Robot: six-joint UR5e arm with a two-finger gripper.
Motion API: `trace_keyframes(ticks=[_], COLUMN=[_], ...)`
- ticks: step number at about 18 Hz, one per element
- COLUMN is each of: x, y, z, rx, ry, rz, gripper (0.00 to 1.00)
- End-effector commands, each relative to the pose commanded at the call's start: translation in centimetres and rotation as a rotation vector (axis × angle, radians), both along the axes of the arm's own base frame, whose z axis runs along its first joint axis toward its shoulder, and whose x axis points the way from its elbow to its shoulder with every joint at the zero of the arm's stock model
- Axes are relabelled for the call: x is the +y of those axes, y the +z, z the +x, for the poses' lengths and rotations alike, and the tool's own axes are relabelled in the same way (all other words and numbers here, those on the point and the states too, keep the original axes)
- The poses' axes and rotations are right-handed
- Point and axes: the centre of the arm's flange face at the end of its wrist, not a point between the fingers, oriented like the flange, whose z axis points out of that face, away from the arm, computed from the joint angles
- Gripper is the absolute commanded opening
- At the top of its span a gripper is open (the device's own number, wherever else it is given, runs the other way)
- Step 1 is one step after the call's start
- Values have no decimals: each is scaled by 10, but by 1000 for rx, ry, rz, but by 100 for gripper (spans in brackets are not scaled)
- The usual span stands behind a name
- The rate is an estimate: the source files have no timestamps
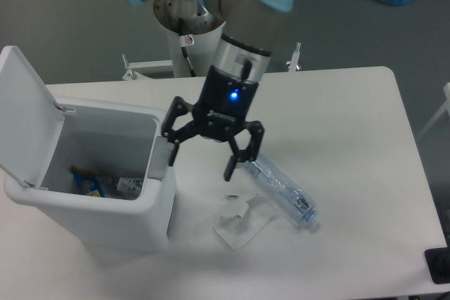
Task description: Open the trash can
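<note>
Table: white, spans most of view. Trash can at 8 o'clock, lid swung up at left edge, wrappers visible inside. Gripper just right of can's grey tab, fingers spread wide, pinching nothing. Crushed clear bottle at 4 o'clock from gripper. Crumpled white paper at 6 o'clock.

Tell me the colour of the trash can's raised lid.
White, like the boxy plastic trash can; the fixed camera shows the lid clearly.
</note>
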Motion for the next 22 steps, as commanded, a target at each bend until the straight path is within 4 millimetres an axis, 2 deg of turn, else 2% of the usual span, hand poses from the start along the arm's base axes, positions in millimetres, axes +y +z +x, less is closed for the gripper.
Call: trace_keyframes(ticks=[2, 4, 7, 8, 10, 11, 13, 16, 17, 22], x=[-18, -33, -56, -63, -86, -91, -109, -117, -114, -126], y=[4, 1, -47, -62, -100, -119, -132, -132, -140, -169], z=[-29, -49, -96, -104, -135, -147, -167, -171, -167, -155], rx=[37, 117, 224, 279, 344, 358, 378, 434, 459, 497], ry=[25, -17, -96, -111, -115, -139, -172, -265, -333, -493], rz=[3, -9, -109, -202, -408, -470, -506, -527, -547, -653], gripper=[100, 100, 100, 100, 100, 100, 100, 100, 100, 100])
